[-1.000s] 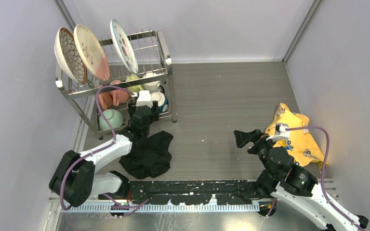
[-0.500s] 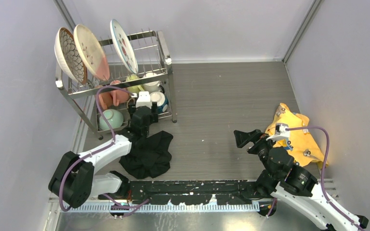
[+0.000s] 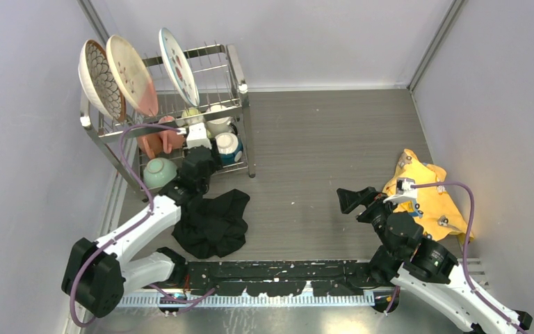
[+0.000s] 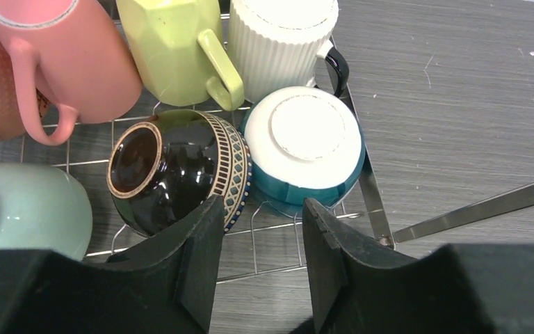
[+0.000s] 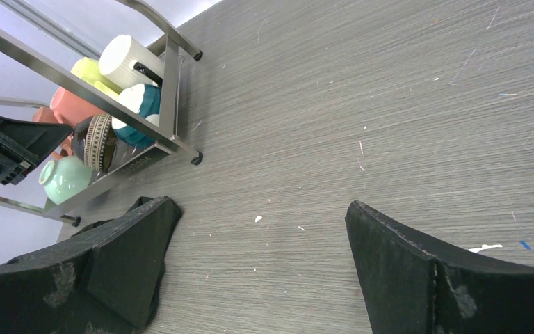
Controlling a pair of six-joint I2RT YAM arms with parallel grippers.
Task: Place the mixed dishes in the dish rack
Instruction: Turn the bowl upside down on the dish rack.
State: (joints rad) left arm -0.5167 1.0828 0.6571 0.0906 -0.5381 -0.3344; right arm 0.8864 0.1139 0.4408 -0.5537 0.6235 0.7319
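Note:
The dish rack (image 3: 234,78) stands at the back left. Three patterned plates (image 3: 132,73) stand upright on its top tier. On the lower tier lie a pink mug (image 4: 69,62), a yellow mug (image 4: 170,49), a white mug (image 4: 281,42), a brown bowl (image 4: 174,167), a blue bowl (image 4: 306,149) and a mint-green bowl (image 4: 28,209). My left gripper (image 4: 257,236) is open and empty, just over the rack's near edge, in front of the brown and blue bowls. My right gripper (image 3: 351,198) is open and empty above the bare table, far from the rack.
A black cloth (image 3: 215,219) lies on the table just in front of the rack, under my left arm. A yellow cloth (image 3: 427,191) lies at the right, beside my right arm. Walls close in the table at the left, back and right.
My left gripper has shifted slightly left by the rack's near edge, so the blue bowl now shows more fully in the top view. The right arm has not moved.

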